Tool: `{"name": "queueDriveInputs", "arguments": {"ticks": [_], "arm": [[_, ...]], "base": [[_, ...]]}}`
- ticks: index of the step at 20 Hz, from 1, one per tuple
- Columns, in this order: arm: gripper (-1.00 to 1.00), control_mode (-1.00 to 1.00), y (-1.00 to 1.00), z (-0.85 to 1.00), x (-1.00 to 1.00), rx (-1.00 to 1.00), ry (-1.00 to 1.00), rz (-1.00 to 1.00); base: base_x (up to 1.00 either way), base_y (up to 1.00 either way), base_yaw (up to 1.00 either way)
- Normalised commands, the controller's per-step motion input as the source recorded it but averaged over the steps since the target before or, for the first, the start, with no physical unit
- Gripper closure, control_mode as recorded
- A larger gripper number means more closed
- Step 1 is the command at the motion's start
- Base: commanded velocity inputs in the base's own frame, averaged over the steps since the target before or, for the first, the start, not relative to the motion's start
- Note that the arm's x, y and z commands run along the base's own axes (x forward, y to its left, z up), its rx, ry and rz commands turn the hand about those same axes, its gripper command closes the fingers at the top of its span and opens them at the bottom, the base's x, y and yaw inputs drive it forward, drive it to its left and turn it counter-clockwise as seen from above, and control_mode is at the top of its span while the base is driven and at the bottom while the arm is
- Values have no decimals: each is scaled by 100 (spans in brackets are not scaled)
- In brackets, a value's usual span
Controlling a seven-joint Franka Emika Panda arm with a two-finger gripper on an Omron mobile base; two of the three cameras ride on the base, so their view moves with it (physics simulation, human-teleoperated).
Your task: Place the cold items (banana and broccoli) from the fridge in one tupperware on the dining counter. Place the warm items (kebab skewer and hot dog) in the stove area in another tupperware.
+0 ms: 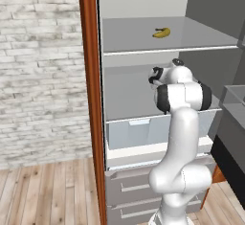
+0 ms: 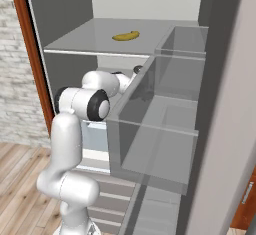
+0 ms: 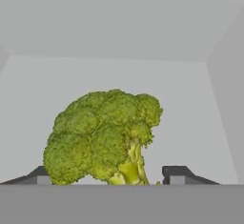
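Gripper [image 3: 106, 176] closing round broccoli [image 3: 102, 135] in fridge [image 1: 143, 37]
Jaws part open, straddling the floret, no firm hold visible; tips sit low by the stalk, so it may squirt out or roll

Broccoli [image 3: 102, 135] on fridge [image 1: 143, 37] shelf; banana [image 1: 161, 32] above.

Fridge [image 1: 143, 99], open, contents by position:
- Upper shelf [image 1: 143, 39]: banana [image 1: 161, 32] lying on it, toward the back, well apart from all else.
- Lower shelf [image 3: 71, 89], below the upper shelf: broccoli [image 3: 102, 135] resting on it, between the fingertips [image 3: 174, 173] of the claw [image 3: 105, 176]; rear wall of the fridge behind it.
- Drawers [image 1: 139, 185]: stacked beneath the lower shelf.
- Door bins [image 2: 160, 134]: right of the shelves.
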Motion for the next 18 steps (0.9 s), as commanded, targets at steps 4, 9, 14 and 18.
{"name": "queueDriveInputs", "arguments": {"ticks": [4,9,14,18], "arm": [[100,-100,0,-14,-22,0,-3,0],[100,-100,0,-11,-66,0,-21,0],[100,-100,1,-5,-85,0,-25,0],[100,-100,16,29,-81,0,-18,0]], "base": [[0,0,0],[0,0,0],[0,0,0],[0,0,0]]}}
